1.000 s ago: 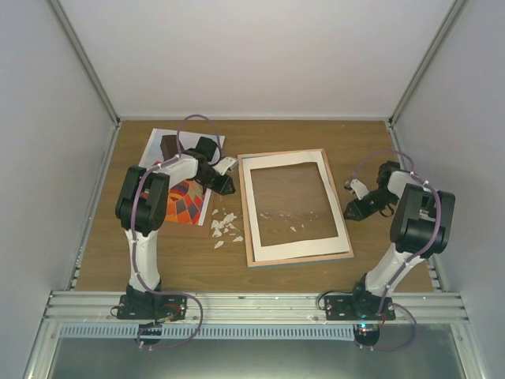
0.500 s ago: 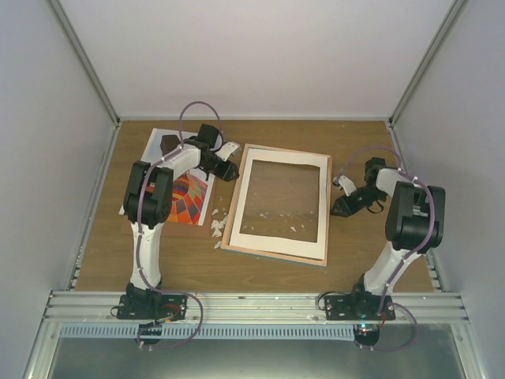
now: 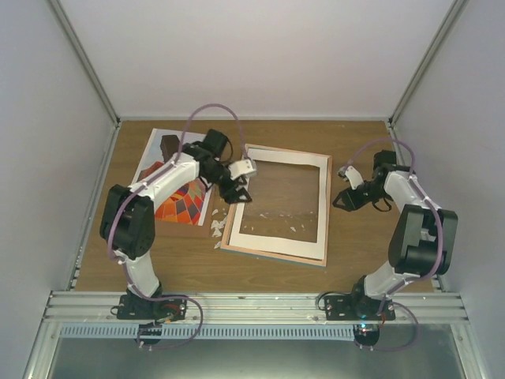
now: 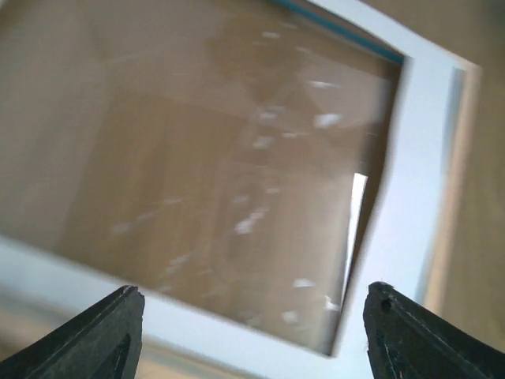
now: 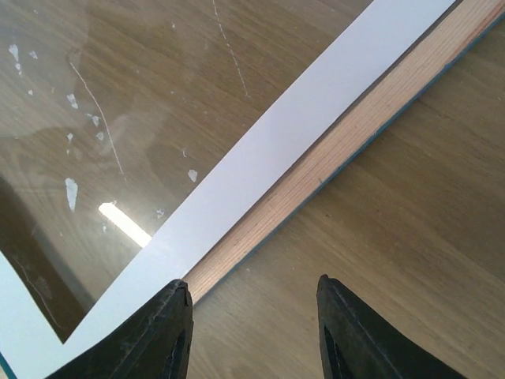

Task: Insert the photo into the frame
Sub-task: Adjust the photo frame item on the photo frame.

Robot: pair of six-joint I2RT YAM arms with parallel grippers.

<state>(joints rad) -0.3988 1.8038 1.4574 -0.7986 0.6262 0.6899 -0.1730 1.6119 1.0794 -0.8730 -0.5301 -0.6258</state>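
Note:
The frame (image 3: 276, 245) lies flat mid-table, slightly skewed, back side up, with a cream mat and bare glass inside its light wood edge (image 5: 355, 134). The photo (image 3: 181, 201), orange-red stripes showing, lies on the table to its left, partly under my left arm. My left gripper (image 3: 239, 192) hovers over the frame's left side. In the left wrist view the left gripper (image 4: 252, 335) is wide open over a mat corner (image 4: 394, 237), holding nothing. My right gripper (image 3: 341, 199) sits just off the frame's right edge. In the right wrist view this gripper (image 5: 254, 332) is open at the frame's edge.
Small white flakes (image 3: 219, 229) lie on the table between the photo and the frame, and more specks sit on the glass (image 3: 278, 215). White walls close in the table on the left, back and right. A metal rail (image 3: 252, 304) runs along the near edge.
The frame slid left and turned slightly. My left gripper moved right from the photo to the frame's left side and opened wide. My right gripper shifted up and stands slightly wider open.

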